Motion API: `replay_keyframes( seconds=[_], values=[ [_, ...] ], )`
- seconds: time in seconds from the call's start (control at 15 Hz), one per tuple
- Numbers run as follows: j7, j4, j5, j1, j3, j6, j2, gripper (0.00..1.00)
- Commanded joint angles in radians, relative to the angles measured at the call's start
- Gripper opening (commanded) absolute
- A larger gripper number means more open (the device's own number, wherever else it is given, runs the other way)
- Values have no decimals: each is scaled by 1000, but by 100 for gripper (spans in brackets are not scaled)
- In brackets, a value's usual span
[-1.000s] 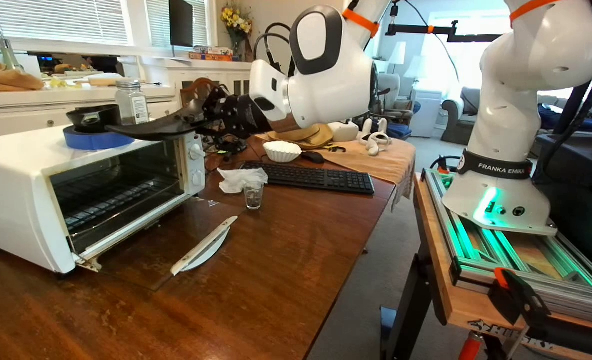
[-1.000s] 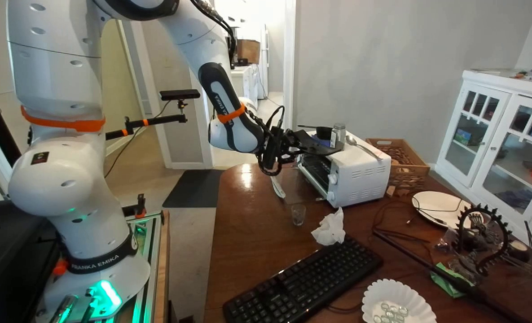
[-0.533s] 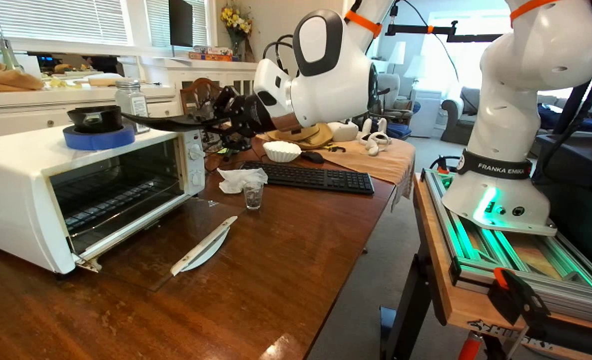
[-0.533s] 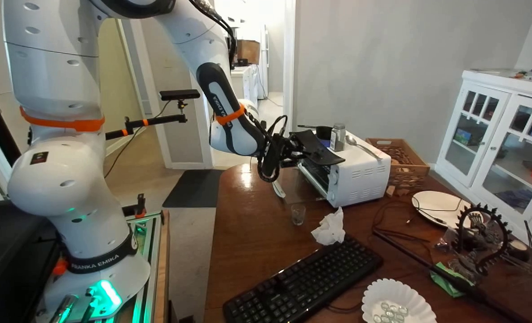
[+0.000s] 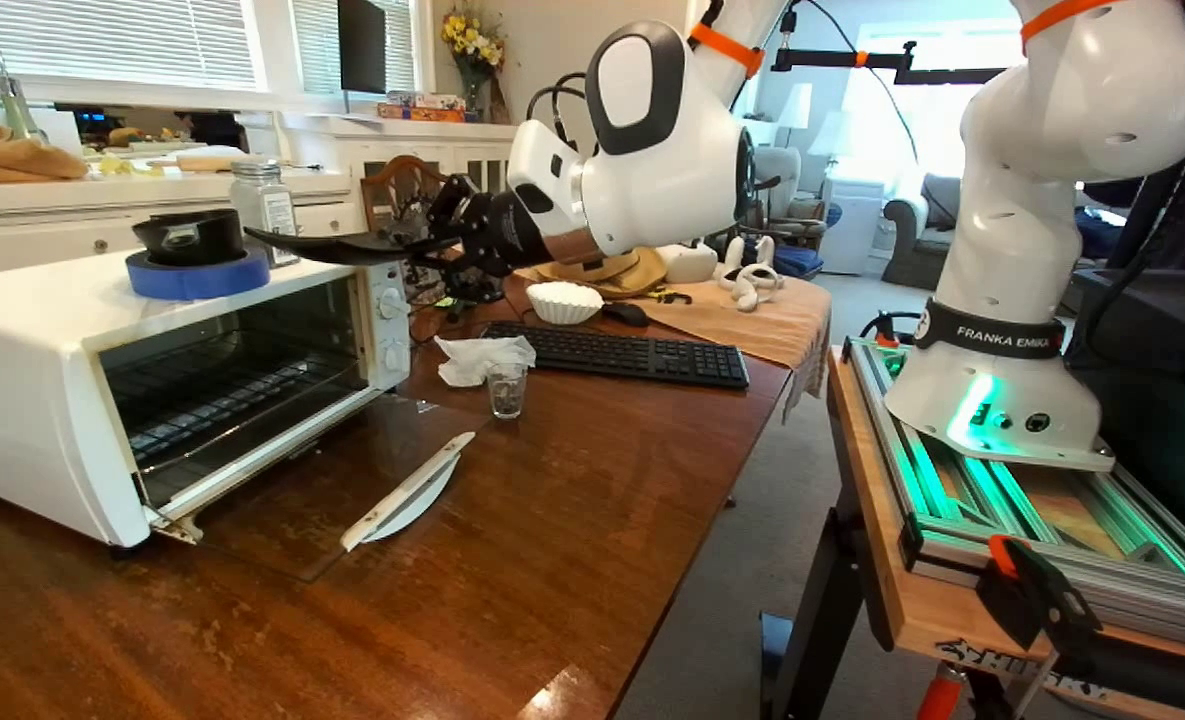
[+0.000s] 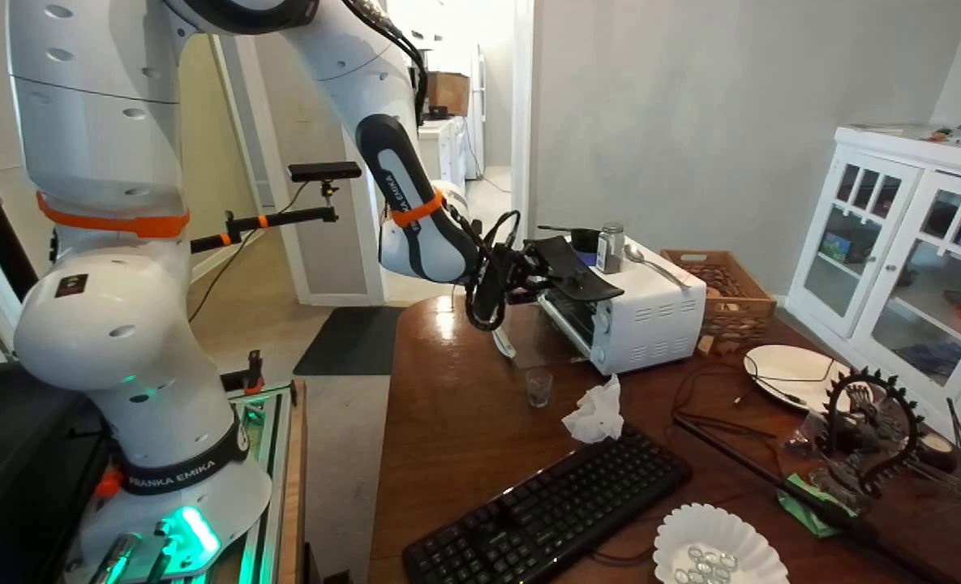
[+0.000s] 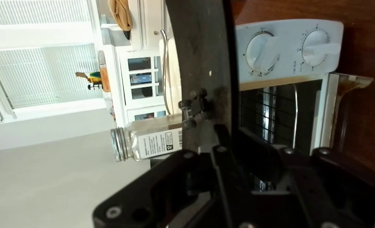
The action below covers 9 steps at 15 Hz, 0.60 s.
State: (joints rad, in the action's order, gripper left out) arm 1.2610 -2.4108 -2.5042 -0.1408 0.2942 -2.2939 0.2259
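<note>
My gripper [image 5: 437, 248] is shut on a black curved plate [image 5: 332, 246], held by one end in the air. The plate is nearly level from front to back and extends towards the white toaster oven [image 5: 52, 330], by the knob end of its top. In an exterior view, the gripper [image 6: 535, 273] and the tilted plate [image 6: 577, 272] stand in front of the oven. In the wrist view, the plate [image 7: 203, 57] runs up from the dark fingers and hides part of a glass jar [image 7: 159, 139]. The oven door [image 5: 407, 490] is down, showing the wire rack [image 5: 222, 405].
On the oven lie a blue tape roll [image 5: 197, 278] with a black bowl [image 5: 190, 235] on it, the jar and a spoon [image 6: 654, 266]. A small glass [image 5: 507, 390], crumpled tissue [image 5: 482, 360], keyboard [image 5: 632, 355] and white fluted bowl [image 5: 564, 303] stand on the table.
Over the first half second my gripper drew back slightly from the oven and turned, so the plate lies more level seen from its side. Since then almost nothing has moved.
</note>
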Motion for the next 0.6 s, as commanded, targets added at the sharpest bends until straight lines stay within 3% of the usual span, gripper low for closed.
replay_keyframes(
  seconds=[0.0,0.53],
  values=[
    [16,10,-13,-1,-5,-15,8,4],
    [97,115,-10,-84,109,-72,31,4]
  ],
)
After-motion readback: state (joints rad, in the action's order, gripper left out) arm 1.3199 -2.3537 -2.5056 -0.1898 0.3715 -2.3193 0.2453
